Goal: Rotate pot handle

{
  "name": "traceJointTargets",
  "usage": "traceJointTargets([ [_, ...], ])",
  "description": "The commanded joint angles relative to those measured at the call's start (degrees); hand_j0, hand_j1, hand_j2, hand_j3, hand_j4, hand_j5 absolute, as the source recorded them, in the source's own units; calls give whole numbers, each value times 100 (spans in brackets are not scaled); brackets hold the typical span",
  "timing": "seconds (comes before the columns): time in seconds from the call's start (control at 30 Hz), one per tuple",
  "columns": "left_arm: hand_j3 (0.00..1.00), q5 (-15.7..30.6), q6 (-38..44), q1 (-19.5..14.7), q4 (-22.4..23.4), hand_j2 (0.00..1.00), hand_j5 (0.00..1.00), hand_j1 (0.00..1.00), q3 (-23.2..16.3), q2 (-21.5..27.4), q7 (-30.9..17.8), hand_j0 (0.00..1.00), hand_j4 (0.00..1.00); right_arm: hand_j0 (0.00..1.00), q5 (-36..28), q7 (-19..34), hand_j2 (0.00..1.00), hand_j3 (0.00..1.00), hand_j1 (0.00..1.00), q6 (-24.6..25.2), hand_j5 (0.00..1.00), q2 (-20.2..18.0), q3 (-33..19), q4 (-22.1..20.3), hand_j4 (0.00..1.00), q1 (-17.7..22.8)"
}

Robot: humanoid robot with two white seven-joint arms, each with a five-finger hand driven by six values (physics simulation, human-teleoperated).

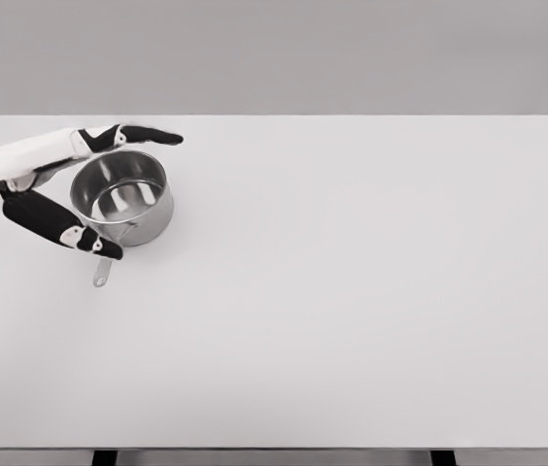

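Observation:
A shiny steel pot stands on the white table at the far left. Its short handle points toward the near edge. My left hand comes in from the left and straddles the pot. The long fingers stretch straight along the far side of the rim. The thumb lies across the near side, over the root of the handle. The fingers are spread and straight, not curled around the pot. I cannot tell whether they touch it. My right arm is out of view.
The table's left edge runs close to the pot and my forearm. A grey wall rises behind the far edge.

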Motion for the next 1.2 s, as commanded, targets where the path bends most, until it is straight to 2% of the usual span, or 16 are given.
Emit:
traceJointTargets([
  [0.0, 100, 673, 395, 0, -5, 100, 100, 100, -539, 17, -16, 100, 100, 100, 0, 1, 100, 100, 100, 0, 100, 0, 0, 8, 100, 0],
  [0.07, 100, 743, 307, 53, -5, 100, 100, 100, -944, -27, -16, 100, 100, 100, 0, 1, 100, 100, 100, 0, 100, 0, 0, -1, 100, 0],
  [0.1, 100, 752, 307, 96, -14, 100, 100, 100, -1014, -36, -16, 100, 100, 100, 0, 1, 100, 100, 100, 0, 100, 0, 0, -1, 100, 0],
  [0.2, 100, 752, -264, 615, -22, 100, 100, 100, -1023, -221, -16, 100, 100, 100, 0, 1, 100, 100, 100, 0, 100, 0, 0, 8, 100, 0],
  [0.3, 100, 752, -606, 896, -22, 100, 100, 100, -1023, -212, -16, 100, 100, 100, 0, 1, 100, 100, 100, 0, 100, 0, 0, -1, 100, 0],
  [0.5, 100, 743, -837, 1379, -22, 100, 100, 100, -1015, -238, -16, 100, 100, 100, 0, 1, 100, 100, 100, 0, 100, 0, 0, -1, 100, 0],
  [0.6, 100, 743, -837, 1485, -14, 100, 100, 100, -1006, -238, -16, 100, 100, 100, 0, 1, 100, 100, 100, 0, 100, 0, 0, -1, 100, 0],
  [0.67, 100, 743, -432, 1503, -5, 100, 100, 100, -997, -247, -16, 100, 100, 100, 0, 1, 100, 100, 100, 0, 100, 0, 0, -1, 100, 0],
  [0.73, 100, 743, 384, 1512, -5, 100, 100, 100, -1006, -335, -16, 100, 100, 100, 0, 1, 100, 100, 100, 0, 100, 0, 0, -1, 100, 0],
  [0.87, 100, 734, 1141, 1468, -5, 100, 100, 100, -1015, -344, -16, 100, 100, 100, 0, 1, 100, 100, 100, 0, 100, 0, 0, -1, 100, 0],
  [1.17, 100, 726, 1765, 1521, 4, 100, 100, 100, -909, -185, -16, 100, 100, 100, 0, 1, 100, 100, 100, 0, 100, 0, 0, -1, 100, 0],
])
